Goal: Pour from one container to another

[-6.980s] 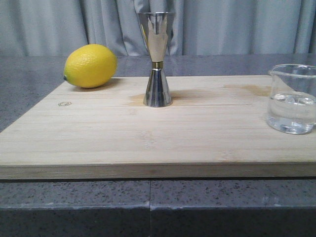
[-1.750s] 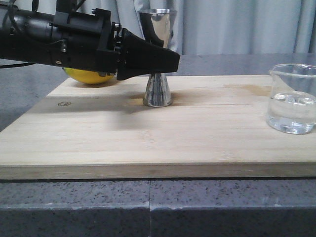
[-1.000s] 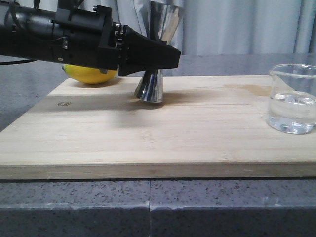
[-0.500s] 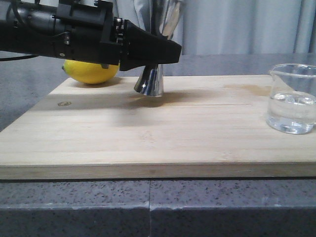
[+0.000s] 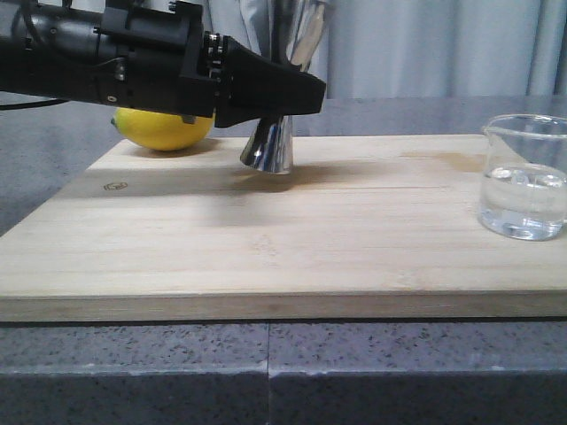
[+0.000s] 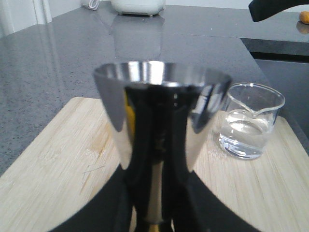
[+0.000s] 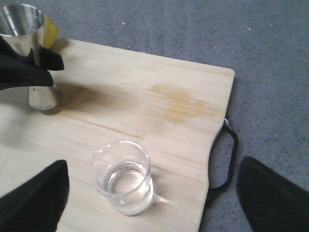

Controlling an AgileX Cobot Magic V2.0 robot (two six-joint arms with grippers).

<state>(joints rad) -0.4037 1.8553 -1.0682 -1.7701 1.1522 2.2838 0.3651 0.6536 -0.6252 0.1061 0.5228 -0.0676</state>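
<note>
My left gripper (image 5: pixel 297 93) reaches in from the left and is shut on the narrow waist of the steel jigger (image 5: pixel 268 146). The jigger leans to the right, and its base seems to hang just off the wooden board (image 5: pixel 266 257). In the left wrist view the jigger's upper cone (image 6: pixel 159 106) fills the middle, above the left gripper (image 6: pixel 157 215). The glass beaker (image 5: pixel 524 177), part full of clear liquid, stands at the board's right edge. Seen from the right wrist, my right gripper (image 7: pixel 153 193) hovers open above the beaker (image 7: pixel 124 176), touching nothing. It does not appear in the front view.
A yellow lemon (image 5: pixel 164 128) lies at the board's back left, behind the left arm. The board has a black handle (image 7: pixel 227 154) on its right end and lies on a grey speckled counter (image 5: pixel 266 372). A curtain hangs behind.
The left arm came in, shut on the jigger, then tilted it and raised it slightly. Over the last half second nothing has visibly moved. The beaker has stayed put.
</note>
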